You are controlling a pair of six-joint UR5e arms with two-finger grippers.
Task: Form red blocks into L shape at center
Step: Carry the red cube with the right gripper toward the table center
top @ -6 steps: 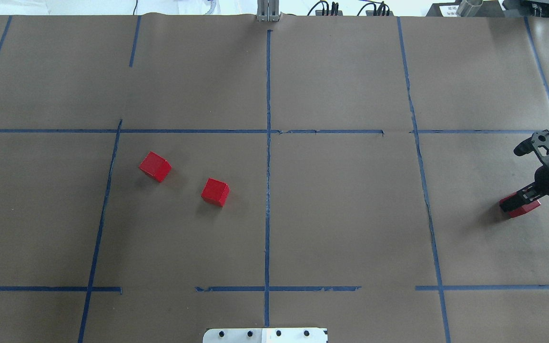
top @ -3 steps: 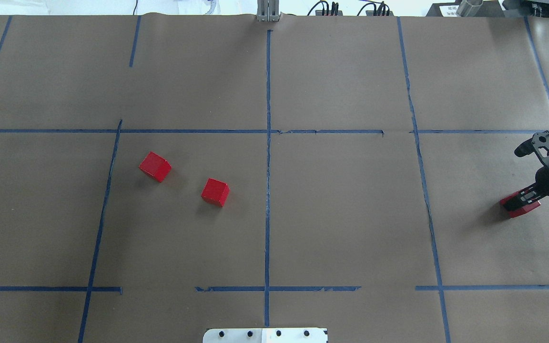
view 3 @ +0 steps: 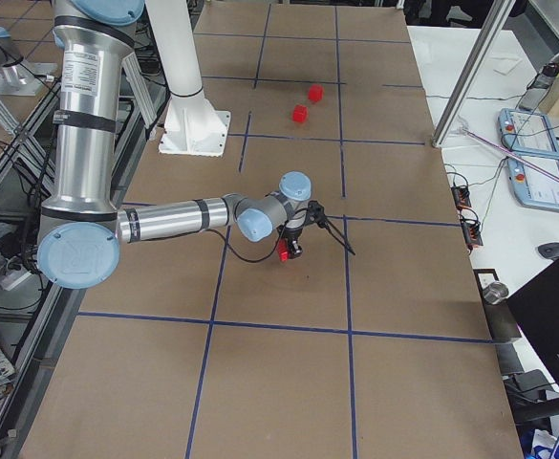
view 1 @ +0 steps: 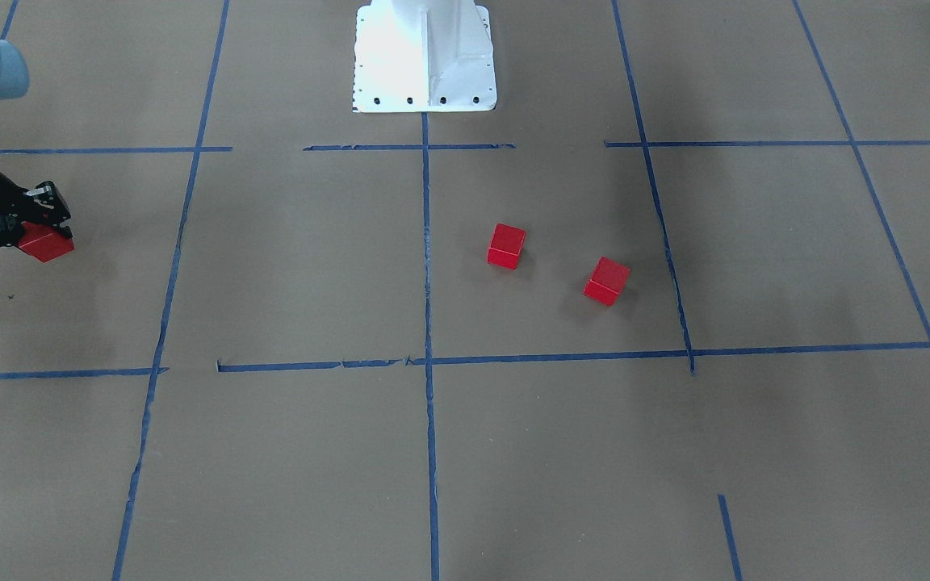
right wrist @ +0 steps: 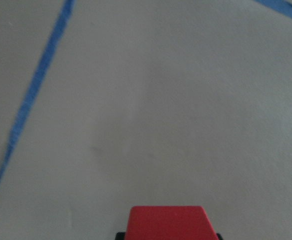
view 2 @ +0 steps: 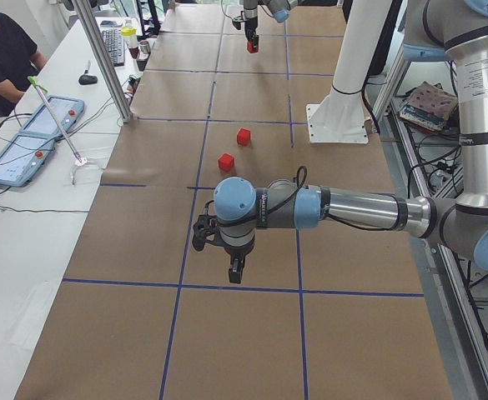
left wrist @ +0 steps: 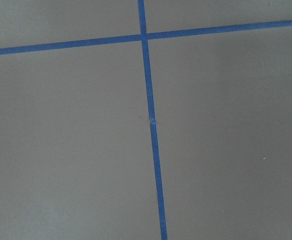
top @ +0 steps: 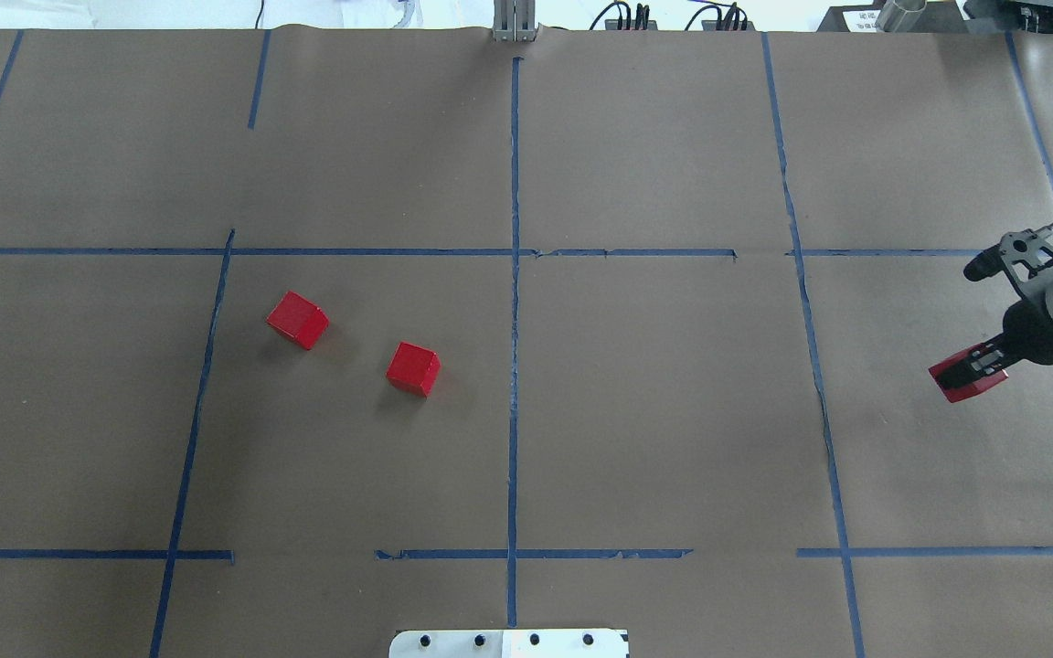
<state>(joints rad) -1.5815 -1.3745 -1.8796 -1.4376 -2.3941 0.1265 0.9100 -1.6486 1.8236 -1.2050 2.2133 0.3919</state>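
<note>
Dull brown paper (top: 654,411), blue tape (top: 514,366), matt red blocks (top: 413,368)
The worktop (top: 79,411) is covered in matt brown paper, faintly creased; the tape on it is thin with ragged, torn edges. The blocks look smooth and dull-faced. The arms (view 3: 174,218) are brushed silvery metal with pale blue plastic caps (view 3: 78,256), and their white pedestal (view 1: 425,56) is glossy painted metal.

Overhead and front-facing cameras look down from opposite sides, sharing the center (top: 514,402).

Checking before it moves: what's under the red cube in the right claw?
Only plain brown paper shows around the small red cube in the right claw. The patch directly beneath is hidden by the cube.
</note>
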